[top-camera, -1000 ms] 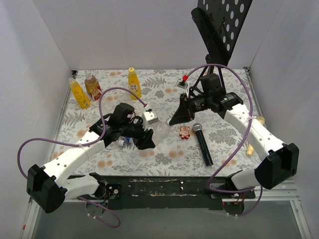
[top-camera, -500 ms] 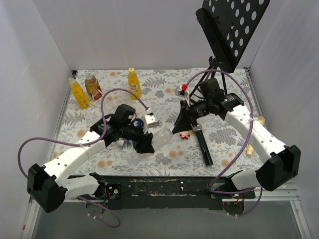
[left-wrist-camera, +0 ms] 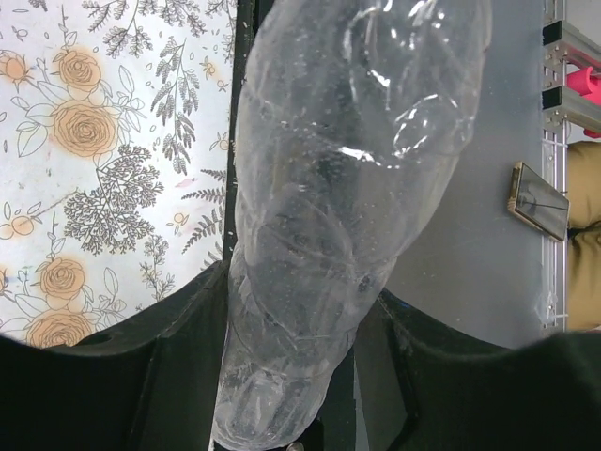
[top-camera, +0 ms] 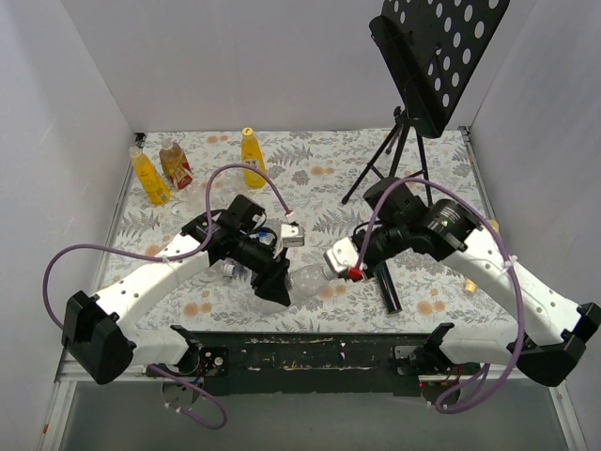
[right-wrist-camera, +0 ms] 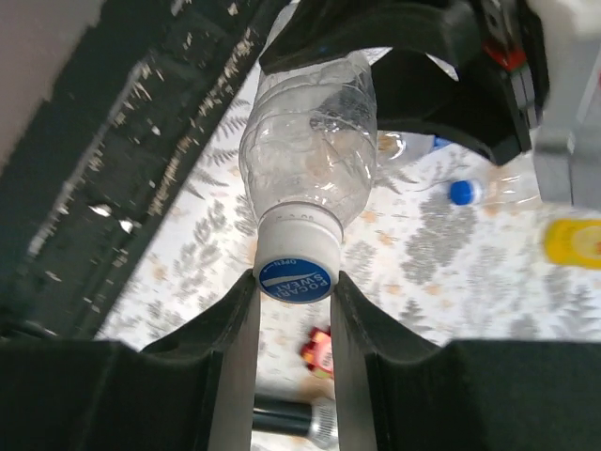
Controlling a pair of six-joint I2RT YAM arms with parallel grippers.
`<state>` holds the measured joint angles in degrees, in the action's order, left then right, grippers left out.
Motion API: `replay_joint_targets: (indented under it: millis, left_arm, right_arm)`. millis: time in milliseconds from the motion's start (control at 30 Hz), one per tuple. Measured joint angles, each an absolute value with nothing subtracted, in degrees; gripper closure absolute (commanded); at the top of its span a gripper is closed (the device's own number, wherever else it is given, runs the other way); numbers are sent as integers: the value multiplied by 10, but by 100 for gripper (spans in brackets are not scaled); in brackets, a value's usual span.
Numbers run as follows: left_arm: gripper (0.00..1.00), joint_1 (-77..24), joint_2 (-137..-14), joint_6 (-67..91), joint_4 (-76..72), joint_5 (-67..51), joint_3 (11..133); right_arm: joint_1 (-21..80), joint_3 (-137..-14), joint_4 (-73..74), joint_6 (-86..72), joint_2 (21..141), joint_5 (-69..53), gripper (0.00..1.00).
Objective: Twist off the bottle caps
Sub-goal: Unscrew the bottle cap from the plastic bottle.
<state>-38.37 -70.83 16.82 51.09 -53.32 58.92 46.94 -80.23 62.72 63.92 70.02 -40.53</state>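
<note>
My left claw is closed around the lower body of the clear bottle and holds it lifted on its side, just beside the microphone on the side of my left arm, over the near part of the bench. Its neck points toward the microphone. My right claw is narrow, one finger pressed on each side of the blue cap, which is not yet off. The step in hand, as I judge it, is the twist. To do it well, I should turn my right wrist squarely about the bottle's long axis, so the cap sits centred between the pads and does not slip out sideways. The thin plastic looks soft. My left claw must grip firmly enough to stop the body spinning, but not crush it. I should draw the cap toward the microphone only once the thread lets go.
</note>
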Motion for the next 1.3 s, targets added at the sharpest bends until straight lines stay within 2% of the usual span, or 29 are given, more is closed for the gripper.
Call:
replay_joint_targets:
  millis: [167, 267, 300, 367, 433, 533, 700, 800, 867, 1033, 1300]
  left_arm:
    - [100, -383, -726, 163, 518, -540, 596]
    - [100, -380, -737, 173, 518, -526, 596]
    - [100, -378, -738, 178, 518, -516, 596]
    - [100, -377, -735, 194, 500, -499, 597]
    - [100, -376, -725, 212, 471, -475, 595]
    - [100, -376, -678, 240, 422, -427, 570]
    - [100, -383, -582, 289, 350, -365, 505]
    - [100, -389, -548, 324, 302, -337, 474]
    - [100, -393, -532, 348, 267, -321, 453]
    - [100, -398, -511, 428, 192, -290, 415]
    - [100, -399, -479, 585, 77, -239, 395]
  right_arm:
    - [539, -786, 609, 738, 668, -262, 99]
    - [549, -779, 596, 737, 678, -209, 47]
    - [550, -779, 587, 721, 684, -199, 36]
    - [551, -778, 558, 661, 696, -197, 26]
    - [556, -778, 526, 595, 703, -211, 19]
    - [526, -763, 479, 499, 694, -260, 14]
    - [408, -739, 397, 311, 661, -347, 14]
    - [371, -731, 315, 178, 655, -374, 15]
    - [362, -731, 241, 63, 665, -394, 16]
    - [365, -725, 116, -102, 711, -432, 16]
    - [378, -730, 15, -235, 784, -389, 18]
